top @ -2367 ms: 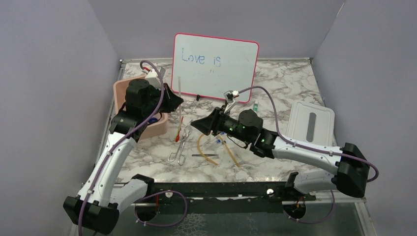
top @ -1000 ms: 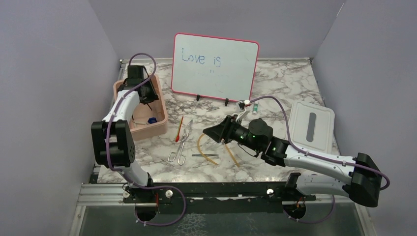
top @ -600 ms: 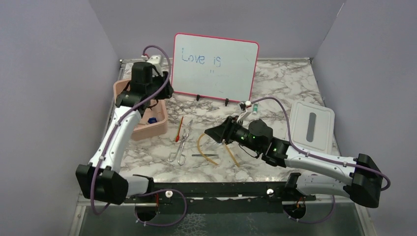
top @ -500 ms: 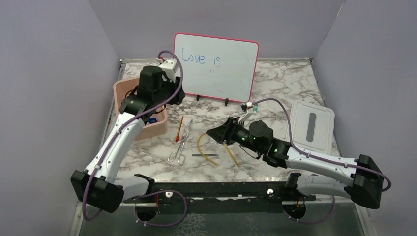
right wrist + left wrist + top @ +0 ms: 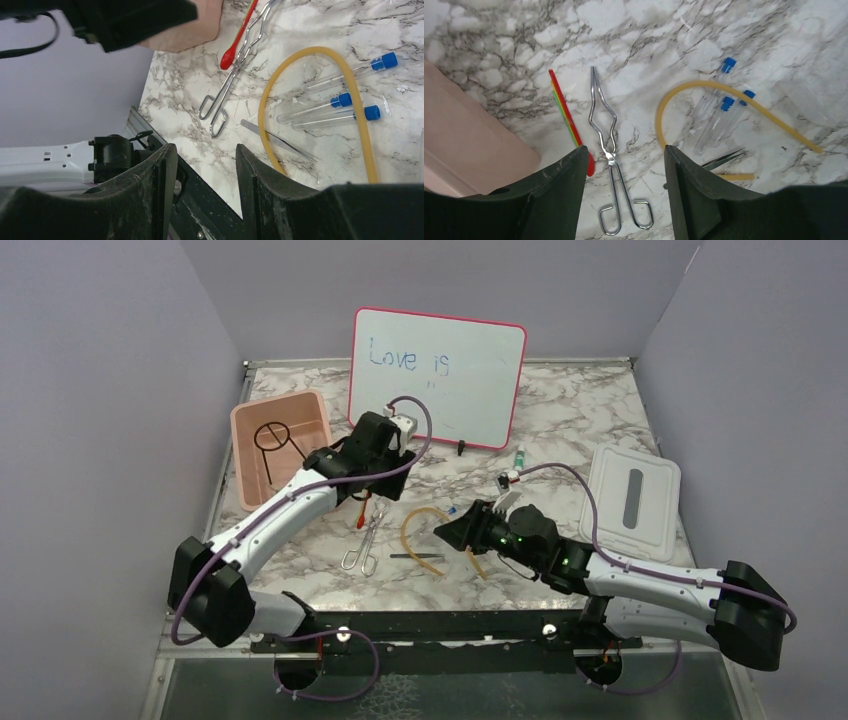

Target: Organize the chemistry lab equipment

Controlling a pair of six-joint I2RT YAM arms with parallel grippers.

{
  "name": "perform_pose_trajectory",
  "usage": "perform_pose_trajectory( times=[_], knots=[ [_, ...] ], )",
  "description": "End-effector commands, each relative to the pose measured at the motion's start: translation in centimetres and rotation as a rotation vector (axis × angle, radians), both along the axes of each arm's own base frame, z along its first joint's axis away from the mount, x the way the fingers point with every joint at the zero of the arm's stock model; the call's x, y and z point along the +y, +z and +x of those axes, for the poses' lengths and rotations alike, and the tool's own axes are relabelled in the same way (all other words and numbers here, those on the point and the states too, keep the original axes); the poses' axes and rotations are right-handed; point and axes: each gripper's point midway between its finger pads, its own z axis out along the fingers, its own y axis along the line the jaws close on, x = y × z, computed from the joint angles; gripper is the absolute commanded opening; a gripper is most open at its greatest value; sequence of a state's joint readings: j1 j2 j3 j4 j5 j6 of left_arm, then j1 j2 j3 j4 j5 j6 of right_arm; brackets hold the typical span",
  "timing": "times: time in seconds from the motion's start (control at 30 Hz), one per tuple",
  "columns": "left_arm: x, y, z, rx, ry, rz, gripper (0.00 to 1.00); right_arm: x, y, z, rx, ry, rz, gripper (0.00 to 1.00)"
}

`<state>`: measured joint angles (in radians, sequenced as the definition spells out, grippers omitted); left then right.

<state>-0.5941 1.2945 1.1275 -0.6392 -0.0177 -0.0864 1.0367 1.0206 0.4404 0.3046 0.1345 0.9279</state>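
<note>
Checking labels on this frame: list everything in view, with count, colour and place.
whiteboard: 1, pink frame, upright at the back
bin: 1, pink, back left
wire ring tripod: 1, black, inside bin
lid: 1, white, right side
tongs: 1, metal, centre-left
spatula: 1, red-tipped, left of tongs
rubber tube: 1, tan, curved, centre
capped tubes: 3, clear with blue caps, crossing rubber tube's arc
rod: 1, thin, dark, nearest the arms' bases
vial: 1, small, greenish cap, right of whiteboard
table: 1, white marble
left gripper: black, open, above tongs
right gripper: black, open, empty
</note>
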Motion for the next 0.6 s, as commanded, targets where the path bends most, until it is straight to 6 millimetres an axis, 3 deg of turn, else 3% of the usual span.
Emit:
perform_pose_trajectory(
  times=[0.0, 0.13, 0.37, 0.47, 0.57],
  knots=[
    [1.3, -4.8, -0.1, 0.112, 0.141, 0.102, 0.63, -0.6, -0.3, 0.5, 0.012, -0.046, 0.007, 0.51],
    [1.2, -6.9, 1.4, 0.115, 0.152, 0.157, 0.69, -0.6, -0.1, 0.5, 0.011, -0.049, 0.009, 0.51],
    [0.8, -9.8, 5.2, 0.113, 0.096, 0.296, 0.69, -0.6, 0.3, 0.5, 0.015, -0.05, 0.021, 0.51],
    [2.1, -11.8, 5.7, 0.196, 0.074, 0.378, 0.67, -0.7, 0.8, 0.3, 0.011, -0.046, 0.028, 0.51],
    [2.2, -12.4, 6.3, 0.253, 0.044, 0.313, 0.6, -1.2, 0.9, 0.3, 0.008, -0.056, 0.028, 0.51]
  ],
)
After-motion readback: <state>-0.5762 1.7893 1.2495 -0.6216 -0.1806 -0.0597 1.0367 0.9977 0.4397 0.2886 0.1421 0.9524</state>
